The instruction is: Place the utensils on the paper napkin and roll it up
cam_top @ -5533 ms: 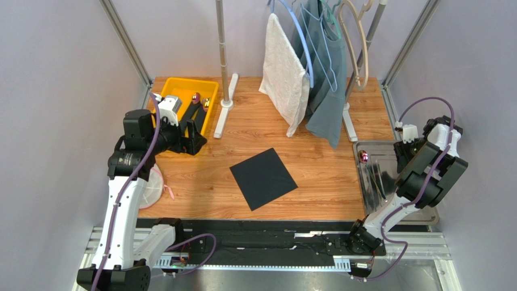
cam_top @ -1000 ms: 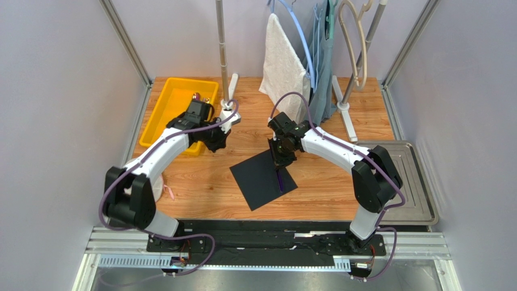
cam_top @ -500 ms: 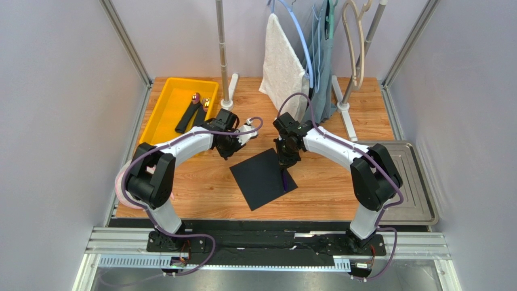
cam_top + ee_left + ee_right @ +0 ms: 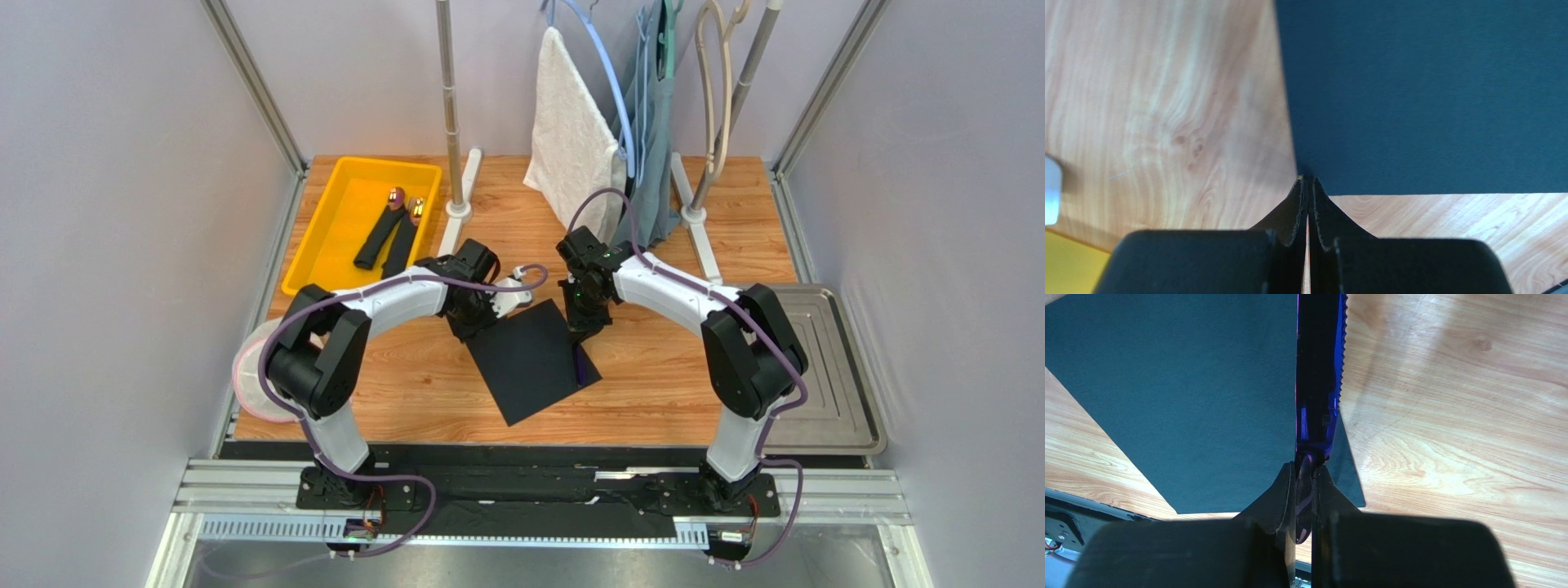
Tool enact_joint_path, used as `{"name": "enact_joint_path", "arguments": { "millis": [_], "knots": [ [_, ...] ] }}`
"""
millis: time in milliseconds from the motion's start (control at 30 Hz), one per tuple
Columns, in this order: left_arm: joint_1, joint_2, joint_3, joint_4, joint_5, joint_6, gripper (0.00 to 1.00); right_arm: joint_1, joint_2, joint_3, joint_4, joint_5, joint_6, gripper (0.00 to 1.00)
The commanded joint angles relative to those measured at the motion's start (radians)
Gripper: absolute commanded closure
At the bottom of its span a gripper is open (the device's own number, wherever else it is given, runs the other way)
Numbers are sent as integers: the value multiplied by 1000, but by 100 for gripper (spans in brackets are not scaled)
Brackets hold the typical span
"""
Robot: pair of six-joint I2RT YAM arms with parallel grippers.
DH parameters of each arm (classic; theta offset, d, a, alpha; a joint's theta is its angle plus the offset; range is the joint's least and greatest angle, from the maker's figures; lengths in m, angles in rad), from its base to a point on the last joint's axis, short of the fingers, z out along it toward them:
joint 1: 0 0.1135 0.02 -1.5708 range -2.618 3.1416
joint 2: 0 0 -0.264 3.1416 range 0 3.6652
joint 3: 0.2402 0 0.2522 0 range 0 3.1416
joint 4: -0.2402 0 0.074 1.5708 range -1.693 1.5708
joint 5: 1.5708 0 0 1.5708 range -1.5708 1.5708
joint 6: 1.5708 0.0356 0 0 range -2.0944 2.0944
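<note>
Right gripper (image 4: 1306,478) extended forward, pointing down, clamped on blue serrated knife (image 4: 1318,386), blade running along edge of black napkin (image 4: 1198,386). Left gripper (image 4: 1308,184) pinched closed, tips at napkin corner. Two more utensils (image 4: 390,233) in yellow bin (image 4: 331,227)

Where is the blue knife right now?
Right wrist view: the blue knife sits pinched in the right gripper, blade along the right edge of the black napkin, mid-table.
</note>
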Motion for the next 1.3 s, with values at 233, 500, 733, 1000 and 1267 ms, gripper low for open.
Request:
{"name": "enact_joint_path", "arguments": {
  "millis": [233,500,733,1000,1267],
  "knots": [
    [-35,1,-31,-50,13,-23,100,-27,-3,10,25,11,-4,100],
    [-47,-7,-20,-159,66,-232,100,-30,14,24,23,15,-9,100],
    [-49,-27,-28,-197,101,-348,100,-30,31,49,22,0,11,100],
    [-35,-102,17,-228,165,-423,94,3,42,96,0,-26,45,100],
    [111,-351,37,-162,267,-526,28,57,97,138,-17,-1,99,100]
  ]
}}
